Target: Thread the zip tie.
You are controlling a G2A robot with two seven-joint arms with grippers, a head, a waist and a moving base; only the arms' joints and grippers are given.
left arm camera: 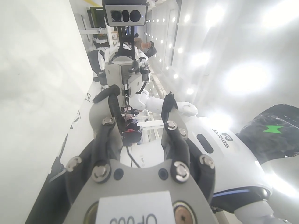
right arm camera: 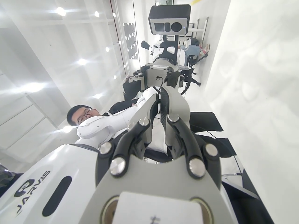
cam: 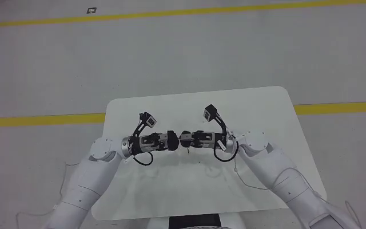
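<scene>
Overhead, a white table [cam: 257,103] stands on grey floor [cam: 171,57] with yellow lines [cam: 171,12]. The right gripper [right arm camera: 161,92] clamps a thin dark zip tie [left arm camera: 126,94], which points into the left gripper [left arm camera: 141,93], jaws spread apart.

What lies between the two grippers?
Top view: left gripper and right gripper nearly meet tip to tip over the table; the sliver between is too small to read.

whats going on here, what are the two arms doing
The two arms meet tip to tip above the white table. The right gripper is pinched shut on a thin dark strand, apparently the zip tie. It points the strand at the left gripper, which faces it with fingers open. Whether the tie is threaded is too small to tell.
</scene>
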